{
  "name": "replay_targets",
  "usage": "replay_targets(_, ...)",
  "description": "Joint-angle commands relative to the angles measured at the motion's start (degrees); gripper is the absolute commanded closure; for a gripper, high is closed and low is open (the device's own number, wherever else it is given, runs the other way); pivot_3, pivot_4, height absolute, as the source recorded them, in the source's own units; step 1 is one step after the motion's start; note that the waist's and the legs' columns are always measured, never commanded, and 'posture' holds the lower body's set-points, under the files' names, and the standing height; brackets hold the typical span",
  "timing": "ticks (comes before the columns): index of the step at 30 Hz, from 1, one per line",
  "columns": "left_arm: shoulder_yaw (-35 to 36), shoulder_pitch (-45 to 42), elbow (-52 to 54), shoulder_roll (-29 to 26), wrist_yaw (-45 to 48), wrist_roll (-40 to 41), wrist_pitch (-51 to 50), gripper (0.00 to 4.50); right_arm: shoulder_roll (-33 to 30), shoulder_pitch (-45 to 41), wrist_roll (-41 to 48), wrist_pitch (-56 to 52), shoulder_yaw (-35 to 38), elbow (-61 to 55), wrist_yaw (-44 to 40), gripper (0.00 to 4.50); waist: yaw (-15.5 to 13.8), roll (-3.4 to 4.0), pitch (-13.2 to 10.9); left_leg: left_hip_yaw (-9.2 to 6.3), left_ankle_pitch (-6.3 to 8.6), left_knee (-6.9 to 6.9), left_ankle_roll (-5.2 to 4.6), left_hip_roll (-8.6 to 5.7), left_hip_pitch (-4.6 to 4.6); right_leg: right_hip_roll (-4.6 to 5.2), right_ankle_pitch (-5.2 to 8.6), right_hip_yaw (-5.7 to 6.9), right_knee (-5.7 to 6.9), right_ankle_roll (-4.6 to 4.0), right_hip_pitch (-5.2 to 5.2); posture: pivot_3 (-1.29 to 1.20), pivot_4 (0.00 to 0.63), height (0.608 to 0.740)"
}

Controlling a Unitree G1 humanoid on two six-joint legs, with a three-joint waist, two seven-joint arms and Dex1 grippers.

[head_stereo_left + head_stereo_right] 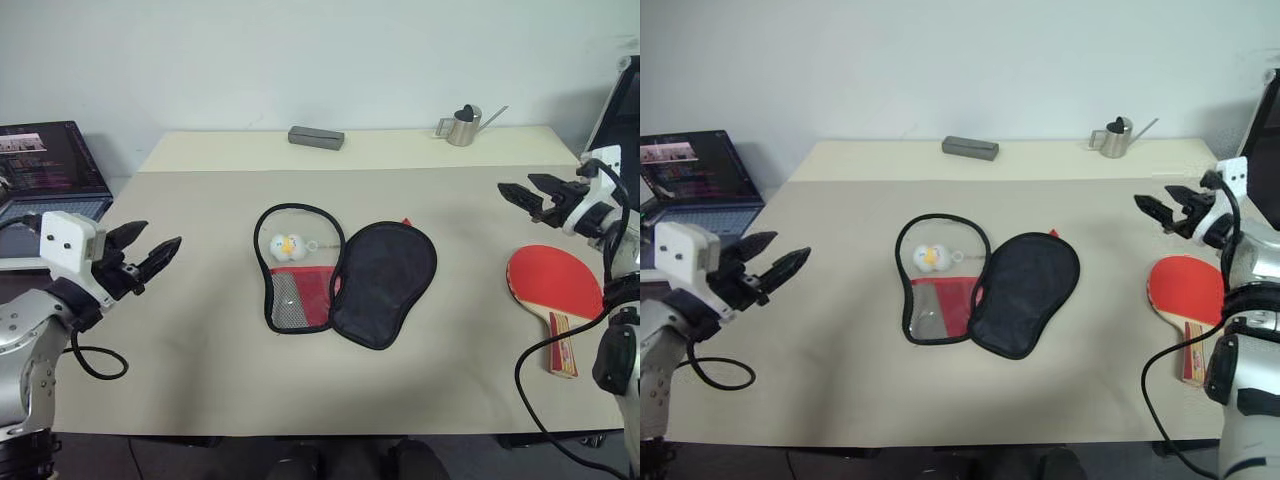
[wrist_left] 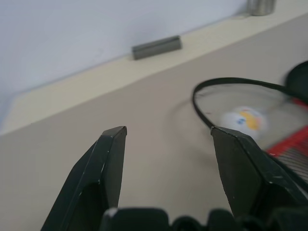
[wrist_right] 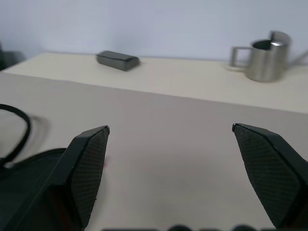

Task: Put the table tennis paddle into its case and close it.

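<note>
The case lies unzipped and spread flat at the table's middle. Its black half is on the right; its left half shows red lining, a mesh pocket and a black rim. A white-yellow plush charm rests inside that rim. The table tennis paddle lies flat near the right edge, red face up, handle toward the front. My right gripper hovers open above the table just beyond the paddle, pointing left. At the table's left edge my left gripper is open and empty, aimed at the case, with the charm ahead of it.
A grey block and a small metal pitcher stand along the table's far edge. An open laptop sits off the left side. A dark upright object rises at the far right. A beige cover spans the table.
</note>
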State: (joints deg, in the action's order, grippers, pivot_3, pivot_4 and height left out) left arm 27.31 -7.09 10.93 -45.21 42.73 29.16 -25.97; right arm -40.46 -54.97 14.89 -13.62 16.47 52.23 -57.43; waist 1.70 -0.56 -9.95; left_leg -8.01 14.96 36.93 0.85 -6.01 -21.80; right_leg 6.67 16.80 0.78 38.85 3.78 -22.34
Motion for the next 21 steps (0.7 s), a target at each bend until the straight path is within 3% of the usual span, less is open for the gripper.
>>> replay_targets(1, -3.80, -1.80, 3.26, -2.79, 6.30, 4.54, -3.83, 1.45, 2.74, 1.05, 2.20, -6.52, -2.20, -7.67, -0.80, 0.02, 0.12, 0.00, 0.00, 0.01, 0.00, 0.00, 0.00, 0.00, 0.01, 0.00, 0.00, -0.01, 0.01, 0.00, 0.00, 0.00, 0.150, 0.740)
replay_targets(7, -9.05, -8.29, 0.90, -4.81, 11.49, 5.84, -5.63, 1.45, 6.95, 3.72, 2.68, -17.16, -6.03, -16.72, 2.83, 0.02, 0.21, 0.00, 0.00, 0.01, 0.01, -0.01, 0.02, 0.08, -0.04, 0.02, -0.02, -0.05, 0.03, -0.02, -0.11, 0.00, 0.150, 0.740)
replay_targets(14, -14.21, -15.56, -2.85, -4.87, 15.58, 3.94, -4.93, 1.45, 9.50, 6.47, 2.20, -19.70, -8.84, -20.22, 5.22, 0.02, 0.18, -0.01, -0.01, 0.07, 0.02, 0.00, 0.03, 0.09, -0.04, -0.10, -0.04, -0.07, 0.01, -0.05, -0.16, 0.00, 0.150, 0.740)
replay_targets(21, -17.13, -18.99, -6.11, -3.85, 17.25, 1.88, -2.72, 1.45, 12.28, 7.33, -0.39, -15.38, -11.02, -16.64, 8.86, 0.02, 0.52, -0.02, -0.02, 0.19, 0.02, 0.00, 0.04, 0.19, -0.05, -0.26, -0.06, -0.14, 0.07, -0.07, -0.27, 0.00, 0.150, 0.740)
